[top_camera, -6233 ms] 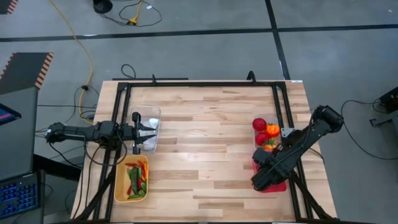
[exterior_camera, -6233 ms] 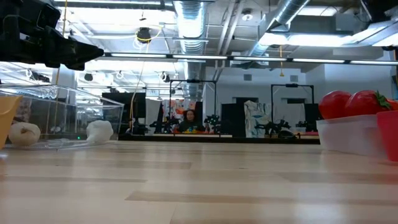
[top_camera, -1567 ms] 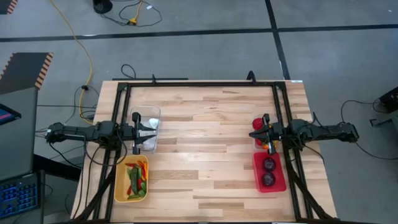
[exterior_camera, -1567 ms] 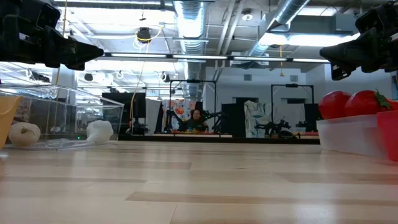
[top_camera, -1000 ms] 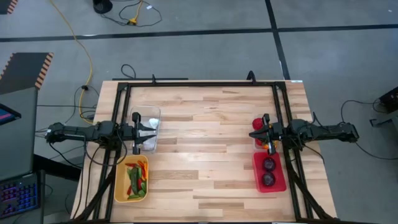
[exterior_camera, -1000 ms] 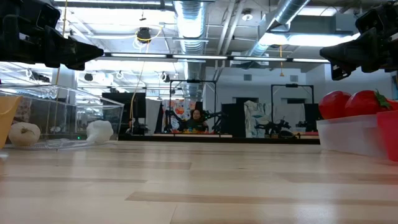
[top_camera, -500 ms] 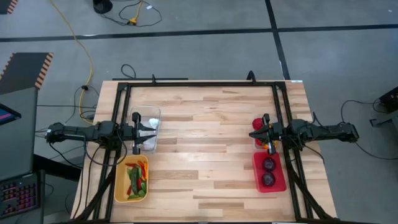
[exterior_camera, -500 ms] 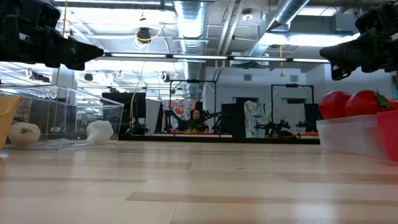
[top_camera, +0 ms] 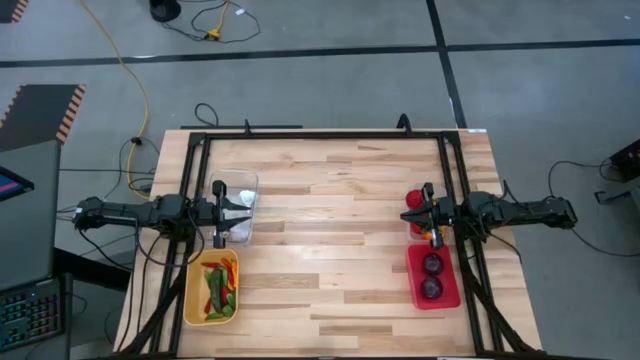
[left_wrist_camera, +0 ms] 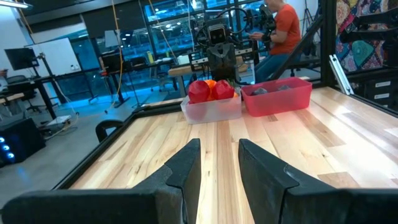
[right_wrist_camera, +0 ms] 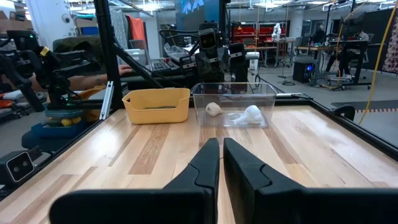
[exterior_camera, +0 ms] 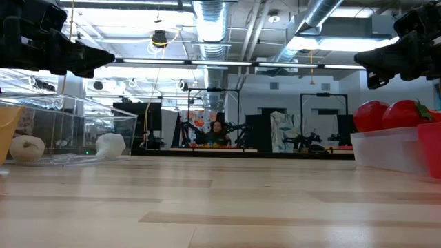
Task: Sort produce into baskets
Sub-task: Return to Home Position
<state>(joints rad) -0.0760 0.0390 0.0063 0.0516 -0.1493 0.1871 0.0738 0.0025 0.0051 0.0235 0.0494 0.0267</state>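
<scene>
My left gripper (top_camera: pixel 246 210) hangs level over the clear basket (top_camera: pixel 233 190) at the table's left, which holds white garlic (right_wrist_camera: pixel 213 108). It is open by a narrow gap (left_wrist_camera: pixel 219 144) with nothing in it. My right gripper (top_camera: pixel 407 213) hangs level over the clear basket (left_wrist_camera: pixel 211 109) of red tomatoes (exterior_camera: pixel 372 114) at the right, and it is shut (right_wrist_camera: pixel 221 142) and holds nothing. A yellow basket (top_camera: pixel 194 295) near the left front holds red, green and orange chillies (top_camera: pixel 217 288). A red basket (top_camera: pixel 414 280) near the right front holds two dark purple rounds (top_camera: pixel 432 276).
A black frame (top_camera: pixel 320 135) runs along the table's far edge and down both sides. The wooden middle of the table (top_camera: pixel 330 240) lies between the two pairs of baskets. A person in an orange shirt (left_wrist_camera: pixel 286 28) sits beyond the table's right side, and another person's arm (right_wrist_camera: pixel 93 81) shows beyond the left.
</scene>
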